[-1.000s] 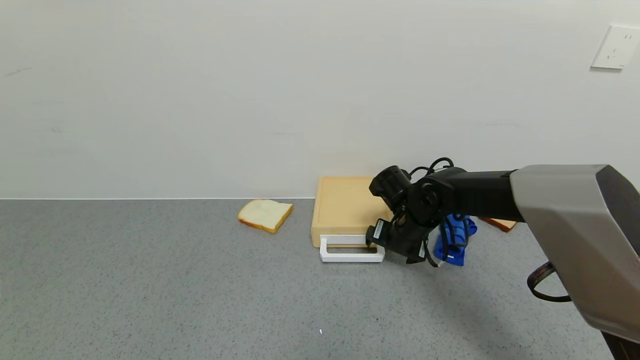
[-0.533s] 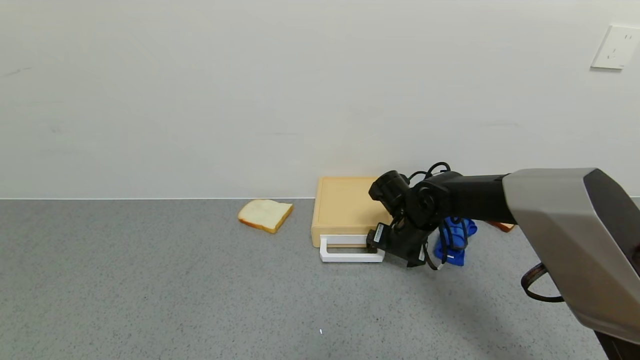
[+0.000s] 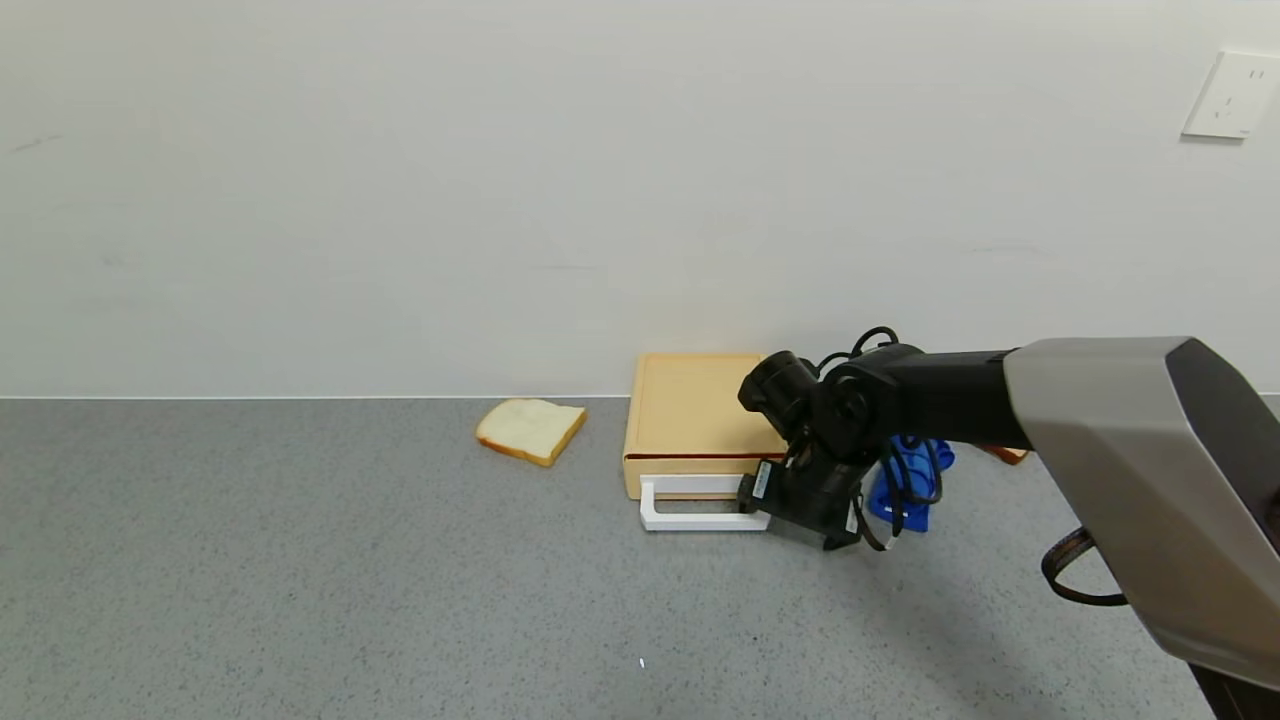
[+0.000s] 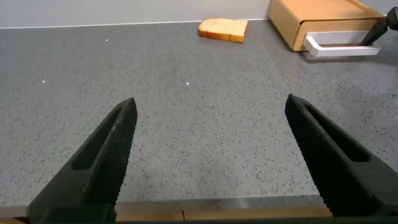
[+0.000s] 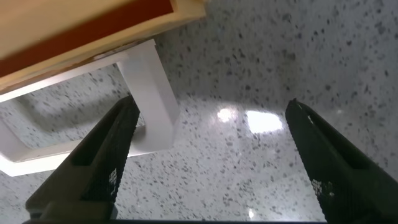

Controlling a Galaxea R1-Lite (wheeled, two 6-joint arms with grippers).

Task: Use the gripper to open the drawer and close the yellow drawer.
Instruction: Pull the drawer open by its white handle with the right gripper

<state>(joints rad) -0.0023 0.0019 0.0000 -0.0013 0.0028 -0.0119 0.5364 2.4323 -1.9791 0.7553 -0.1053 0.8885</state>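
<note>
With my right arm stretched across, my right gripper (image 3: 752, 497) tips down, fingers spread around the drawer's (image 3: 692, 415) white handle (image 3: 700, 504) corner; gripping nothing.

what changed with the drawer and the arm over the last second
The right tool, hooked at the white handle, drew back toward the robot, and the drawer slid slightly open, showing a dark gap. The bread slice, blue cloth and left tool stayed put.
</note>
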